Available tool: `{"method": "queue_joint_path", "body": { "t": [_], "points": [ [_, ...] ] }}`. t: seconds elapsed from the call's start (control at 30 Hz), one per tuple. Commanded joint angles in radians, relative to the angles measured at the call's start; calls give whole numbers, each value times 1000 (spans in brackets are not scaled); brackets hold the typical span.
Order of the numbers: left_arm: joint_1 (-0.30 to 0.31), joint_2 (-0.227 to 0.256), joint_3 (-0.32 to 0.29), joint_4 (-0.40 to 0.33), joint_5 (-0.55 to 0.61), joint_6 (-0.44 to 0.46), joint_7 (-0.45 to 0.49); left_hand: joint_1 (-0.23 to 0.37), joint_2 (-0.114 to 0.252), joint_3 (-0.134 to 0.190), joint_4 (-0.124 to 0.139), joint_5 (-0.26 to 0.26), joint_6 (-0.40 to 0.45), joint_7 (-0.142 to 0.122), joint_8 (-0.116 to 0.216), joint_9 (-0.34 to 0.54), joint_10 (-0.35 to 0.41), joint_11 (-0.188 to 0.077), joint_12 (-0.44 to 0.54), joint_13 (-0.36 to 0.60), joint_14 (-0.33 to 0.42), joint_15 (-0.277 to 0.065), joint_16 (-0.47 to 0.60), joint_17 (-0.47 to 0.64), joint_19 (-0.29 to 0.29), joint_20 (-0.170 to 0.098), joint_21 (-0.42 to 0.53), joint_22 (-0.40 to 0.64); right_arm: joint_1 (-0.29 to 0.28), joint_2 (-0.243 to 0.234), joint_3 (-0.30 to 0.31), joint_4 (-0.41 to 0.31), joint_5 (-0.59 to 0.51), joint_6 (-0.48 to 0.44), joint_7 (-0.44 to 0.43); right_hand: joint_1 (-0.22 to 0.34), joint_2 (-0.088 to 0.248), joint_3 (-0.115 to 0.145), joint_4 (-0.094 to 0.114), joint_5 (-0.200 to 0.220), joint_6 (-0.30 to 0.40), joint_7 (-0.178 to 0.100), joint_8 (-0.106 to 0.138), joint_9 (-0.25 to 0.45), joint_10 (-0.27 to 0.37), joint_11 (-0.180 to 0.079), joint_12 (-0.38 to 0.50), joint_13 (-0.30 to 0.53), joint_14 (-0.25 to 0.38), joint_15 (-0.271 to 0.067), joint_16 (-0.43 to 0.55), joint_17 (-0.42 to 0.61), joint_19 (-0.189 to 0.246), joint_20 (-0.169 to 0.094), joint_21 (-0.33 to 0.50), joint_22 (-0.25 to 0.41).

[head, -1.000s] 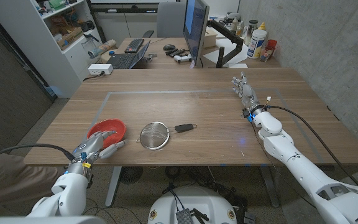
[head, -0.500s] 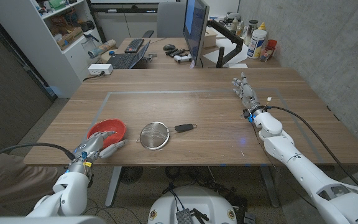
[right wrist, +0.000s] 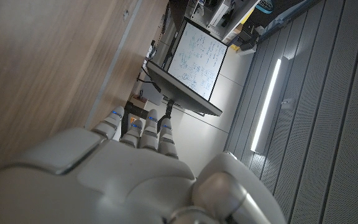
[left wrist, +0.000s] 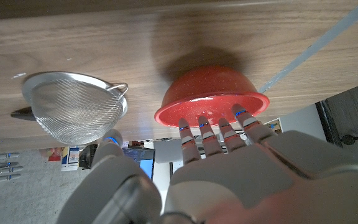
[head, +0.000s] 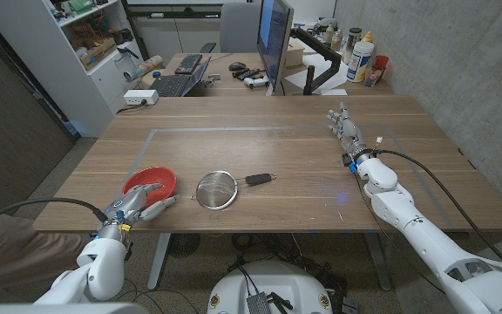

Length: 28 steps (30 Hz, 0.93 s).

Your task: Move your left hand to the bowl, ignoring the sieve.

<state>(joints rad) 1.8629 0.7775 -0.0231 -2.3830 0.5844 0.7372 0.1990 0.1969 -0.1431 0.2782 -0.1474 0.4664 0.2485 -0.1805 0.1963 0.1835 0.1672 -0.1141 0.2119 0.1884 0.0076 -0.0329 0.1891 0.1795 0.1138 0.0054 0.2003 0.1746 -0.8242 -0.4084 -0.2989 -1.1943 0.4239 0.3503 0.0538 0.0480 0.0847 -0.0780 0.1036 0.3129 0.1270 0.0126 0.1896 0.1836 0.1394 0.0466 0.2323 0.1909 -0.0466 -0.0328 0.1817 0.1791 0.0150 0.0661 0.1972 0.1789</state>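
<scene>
Left hand (head: 138, 208) at near rim of red round bowl (head: 150, 182), fingers apart, holding nothing. Round metal mesh sieve (head: 216, 189) beside bowl. Right hand (head: 345, 129) empty, fingers straight, well apart from both.

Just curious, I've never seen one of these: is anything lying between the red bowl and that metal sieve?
No. In the head view only bare wood separates the bowl from the sieve; the left hand sits at the bowl's near edge.

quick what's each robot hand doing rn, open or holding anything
Left robot hand: open, holding nothing, fingers reaching to the red bowl.
Right robot hand: open, holding nothing, fingers extended.
</scene>
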Motion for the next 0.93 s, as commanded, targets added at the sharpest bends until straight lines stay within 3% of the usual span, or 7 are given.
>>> {"method": "queue_joint_path", "body": {
  "t": [0.03, 0.93],
  "points": [
    [7, 18, -6, 6, -29, 8, 19, 12, -1, -7, 1, 7, 7, 0, 4, 6, 9, -2, -3, 2, 3, -68, 5, 1, 5, -6, -2, 2, 4, 2, -2, 0, -4, -6, -6, 9, 25, 4, 0, -2, 10, -3, 7, 3, 11, -4, 7, 0, -3, -1, 3, 1, 4, 0, 2, 3],
    [-18, 41, 12, 16, -74, 38, 38, 12, 1, -10, 3, 11, 7, 0, 4, 6, 9, 0, -4, 3, 2, -67, 3, 2, 4, -5, -4, 3, 30, 13, -8, 41, -8, 4, 4, 10, 25, 5, -1, -2, 11, -3, 6, 3, 10, -3, 6, 1, -2, -1, 2, 1, 3, 0, 1, 3]
  ]
}}
